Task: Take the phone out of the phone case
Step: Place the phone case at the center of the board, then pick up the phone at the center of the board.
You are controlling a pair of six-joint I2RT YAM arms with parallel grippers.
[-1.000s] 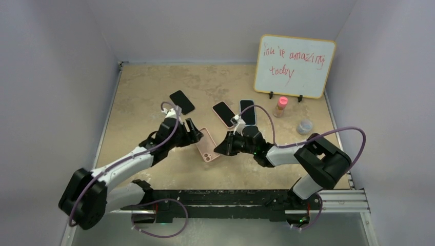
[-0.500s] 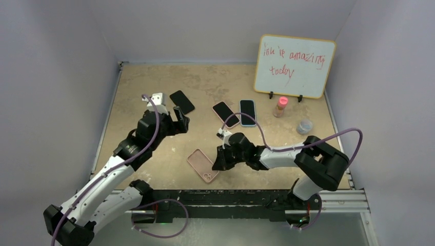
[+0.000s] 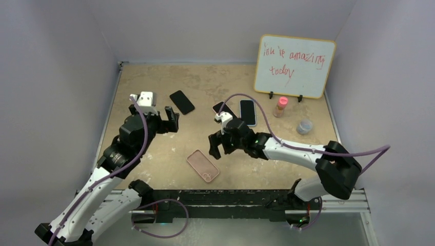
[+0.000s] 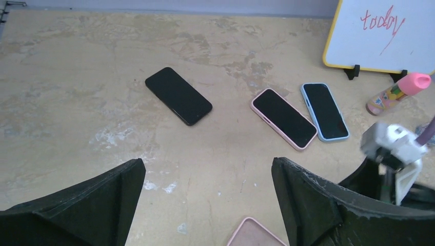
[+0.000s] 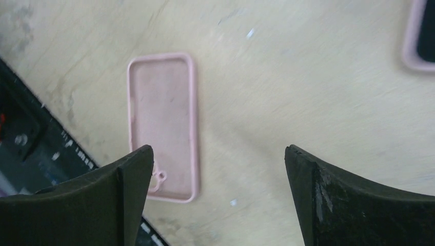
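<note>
The left gripper [image 3: 171, 119] points toward roughly three o'clock, jaws spread wide; the right gripper [image 3: 217, 148] faces nine o'clock, jaws equally apart

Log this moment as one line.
pink rubbery phone case: empty, lying flat | black rectangular phone: bare, apart from case | left gripper: open, empty | right gripper: open, empty, near case
</note>
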